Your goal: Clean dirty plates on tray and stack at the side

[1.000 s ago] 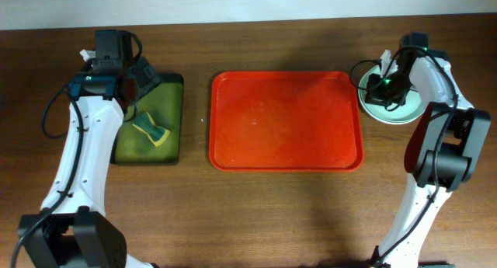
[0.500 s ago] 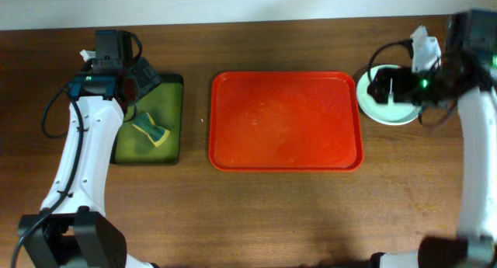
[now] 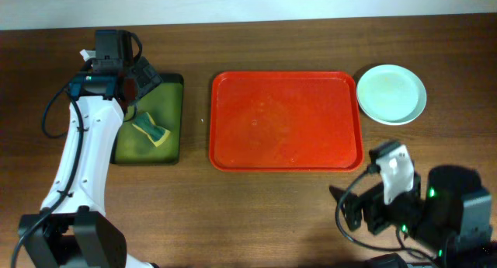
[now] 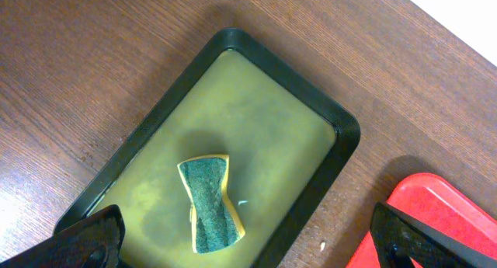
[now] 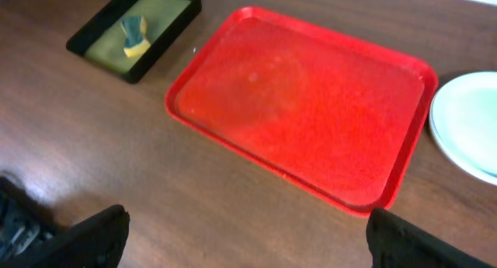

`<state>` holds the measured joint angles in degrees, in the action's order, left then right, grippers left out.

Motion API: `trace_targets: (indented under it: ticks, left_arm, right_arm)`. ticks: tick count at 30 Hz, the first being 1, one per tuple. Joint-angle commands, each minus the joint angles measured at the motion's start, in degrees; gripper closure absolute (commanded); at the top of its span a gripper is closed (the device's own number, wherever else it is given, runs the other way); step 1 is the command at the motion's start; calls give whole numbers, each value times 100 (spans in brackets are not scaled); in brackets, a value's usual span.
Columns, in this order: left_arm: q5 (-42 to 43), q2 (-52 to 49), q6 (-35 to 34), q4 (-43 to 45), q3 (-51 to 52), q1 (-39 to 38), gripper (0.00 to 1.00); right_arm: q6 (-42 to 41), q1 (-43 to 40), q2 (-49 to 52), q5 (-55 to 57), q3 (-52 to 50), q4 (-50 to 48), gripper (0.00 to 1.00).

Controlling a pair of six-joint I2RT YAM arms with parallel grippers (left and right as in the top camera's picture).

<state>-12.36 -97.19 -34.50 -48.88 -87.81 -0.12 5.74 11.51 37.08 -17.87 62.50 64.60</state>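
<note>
One stack of plates (image 3: 391, 95) sits on the tabletop (image 3: 256, 214) just right of the red tray (image 3: 286, 120). Left claw (image 4: 248, 248), spread wide, hangs over a sponge (image 4: 210, 202) in the olive tray (image 4: 264, 105). Right claw (image 5: 248, 245) gapes too, above the tabletop's near side.

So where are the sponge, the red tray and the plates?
sponge (image 4: 210, 204), left wrist view, middle of its green top.
red tray (image 3: 286, 120), overhead view, bare middle of its floor.
plates (image 3: 391, 94), overhead view, centre of the top plate.
</note>
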Motion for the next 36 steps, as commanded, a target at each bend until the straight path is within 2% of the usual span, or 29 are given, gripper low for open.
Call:
trace_targets:
  ticks: [1,4,6,12,15,18,21,32,35,36]
  left_arm:
    - [-2,-24,28,-7,9,31,1]
    - [-4,-24,28,-7,7,31,1]
    - [-2,-24,28,-7,9,31,1]
    - [-2,-24,28,-7,9,31,1]
    - [-2,-24,28,-7,9,28,1]
    - [-2,-24,28,-7,9,31,1]
    - [-2,-24,28,-7,9,31,1]
    - [-2,-24,28,-7,9,31,1]
    - [-2,-24,28,-7,9,28,1]
    - [-4,-24,28,-7,9,31,1]
  right_arm:
    - [-173,-249,-1342,11,-1681,-1172,2]
    - [-544,-903,-2852,33,-3547,-2968,2]
    - [-935,-1224,-3580,52,-4354,-3818,2]
    - [-975,-1572,-3687,315,-5539,-5619,2]
    - [-1486,-1569,-3687,402,-6218,-6485,2]
    - [-1480,-1567,-3687,802,-6218,-6432,2]
    - [-1025,-1565,-3687,935,-6218,-6072,2]
    - [-1056,-1416,-3687,1344,-6218,-6015,2]
    - [-26,-1416,-3687,1322,-6218,-6015,2]
    - [4,-1416,-3687,1331,-6218,-6013,2]
